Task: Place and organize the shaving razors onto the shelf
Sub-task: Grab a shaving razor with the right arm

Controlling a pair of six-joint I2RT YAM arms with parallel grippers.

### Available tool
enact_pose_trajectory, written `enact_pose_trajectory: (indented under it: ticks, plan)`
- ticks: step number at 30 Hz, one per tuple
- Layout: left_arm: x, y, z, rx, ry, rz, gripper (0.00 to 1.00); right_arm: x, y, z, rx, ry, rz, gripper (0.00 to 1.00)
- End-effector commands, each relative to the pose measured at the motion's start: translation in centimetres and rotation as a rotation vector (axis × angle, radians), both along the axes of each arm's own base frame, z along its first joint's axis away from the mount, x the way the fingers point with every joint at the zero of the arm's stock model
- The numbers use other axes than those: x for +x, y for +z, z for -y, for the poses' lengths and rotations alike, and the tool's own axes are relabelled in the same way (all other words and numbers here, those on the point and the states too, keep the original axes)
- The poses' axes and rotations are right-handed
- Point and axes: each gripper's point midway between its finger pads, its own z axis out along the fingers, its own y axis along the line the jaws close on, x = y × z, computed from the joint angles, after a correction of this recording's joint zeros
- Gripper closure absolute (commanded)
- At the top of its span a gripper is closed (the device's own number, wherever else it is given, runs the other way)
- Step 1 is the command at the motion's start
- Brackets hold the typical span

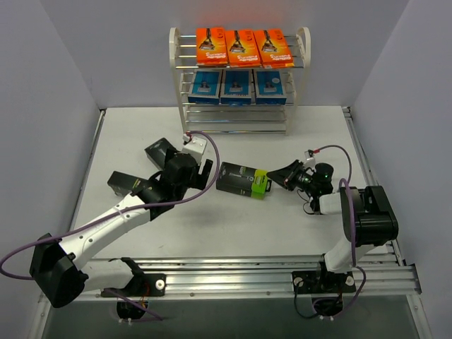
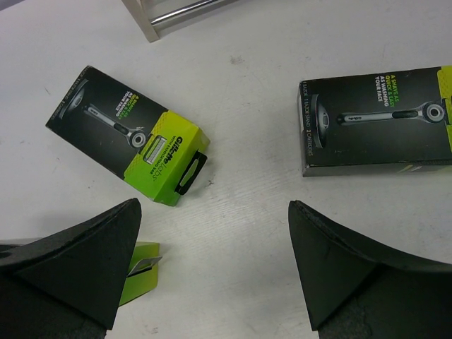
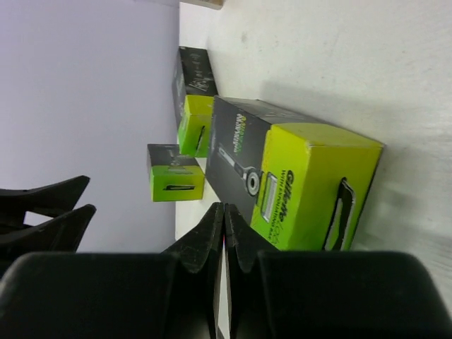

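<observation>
Boxes, left: one black-and-lime box (image 1: 131,185) lies partly under the left arm, and a second box (image 1: 161,150) lies just behind it. Both are flat on the desk (image 1: 282,233).
Left jaws: spread wide, gripping nothing, with boxes ahead of them.
Centre box (image 1: 244,179): flat on the desk between the arms, lime end toward the right arm.
Right jaws: pressed shut on nothing, tips just beside that lime end.
Step, my read: getting hold of the centre box. Shut jaws can only nudge it. Better to open them, straddle the narrow sides and close squarely so the box doesn't swivel.
Shelf (image 1: 305,42): at the back of the desk. Three orange cards (image 1: 241,46) sit in a row on the top tier, three blue packs (image 1: 236,85) on the tier below, no packs on the lower rods.
</observation>
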Motion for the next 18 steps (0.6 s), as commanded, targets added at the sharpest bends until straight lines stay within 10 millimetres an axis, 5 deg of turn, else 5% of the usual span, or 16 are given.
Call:
enact_pose_trajectory:
  ticks: [1,8,11,13,18]
  plan:
    - [0.7,2.2,0.7,-0.069,0.005,0.031,0.06,-0.5,3.3,-0.9,0.078,0.045,0.106,1.0]
    - [0.8,1.6,1.1,-0.069,-0.004,0.004,0.06,-1.0,3.4,-1.0,0.105,0.052,0.124,1.0]
    - [0.7,1.6,1.1,-0.07,-0.006,0.003,0.06,-0.7,1.9,-0.5,0.002,0.036,0.112,0.68]
    - [0.7,1.7,1.1,-0.075,-0.008,0.004,0.06,-1.1,-0.1,0.1,-0.078,0.025,0.027,0.56]
    - [0.7,1.7,1.2,-0.076,-0.011,0.003,0.06,-1.0,-0.3,1.7,-0.216,-0.012,0.036,0.48]
